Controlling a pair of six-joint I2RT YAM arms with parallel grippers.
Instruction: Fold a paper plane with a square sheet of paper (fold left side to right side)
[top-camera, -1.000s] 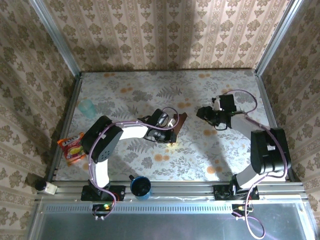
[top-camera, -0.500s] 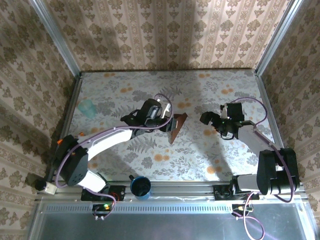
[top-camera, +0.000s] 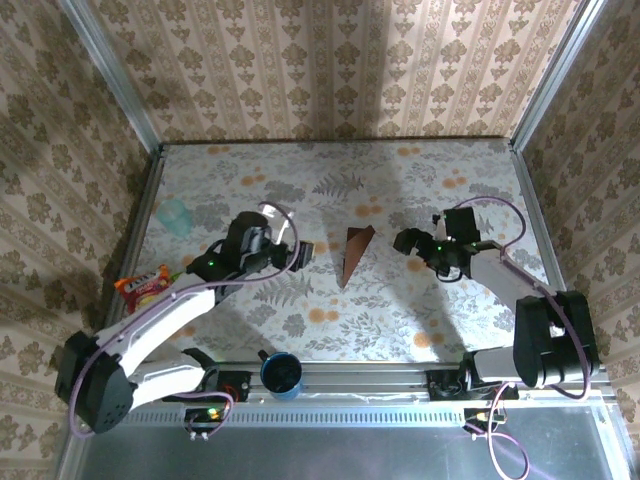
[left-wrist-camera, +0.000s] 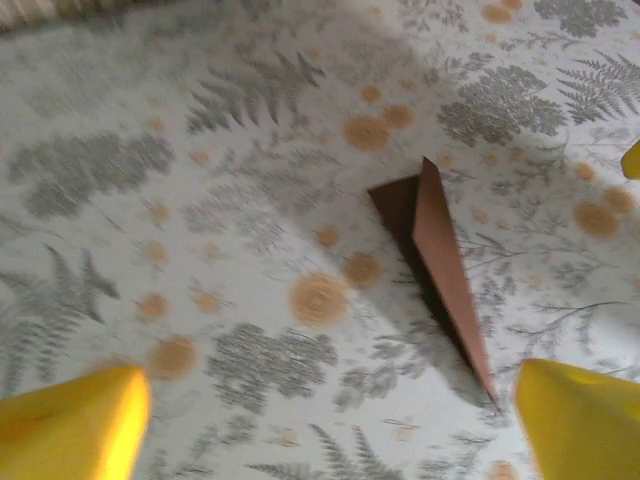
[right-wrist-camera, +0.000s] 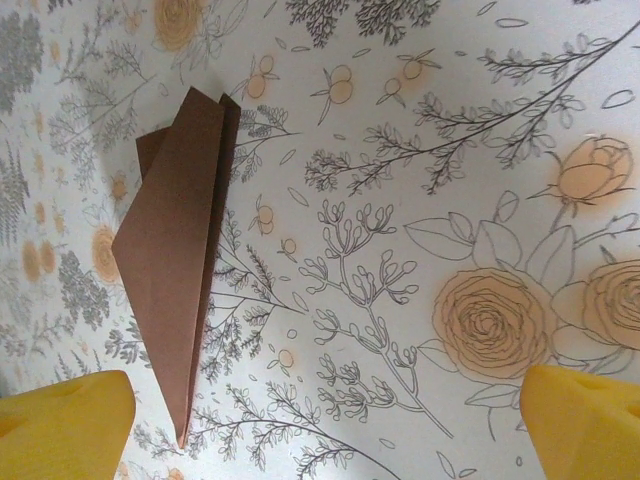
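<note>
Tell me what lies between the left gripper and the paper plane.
Only bare flowered tabletop separates the left gripper from the paper plane, as the top view shows.

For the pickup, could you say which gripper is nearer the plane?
Right, narrowly: the right gripper sits just right of the plane; the left gripper lies farther off to its left.

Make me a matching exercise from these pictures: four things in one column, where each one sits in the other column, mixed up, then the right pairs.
Column one:
1. paper plane
2. dark blue cup
3. snack packet
4. pale teal cup

Column two:
A. near edge of the table
B. middle of the table
C. left side, farther back
D. left edge, nearer side

Pairs: 1-B, 2-A, 3-D, 4-C
</note>
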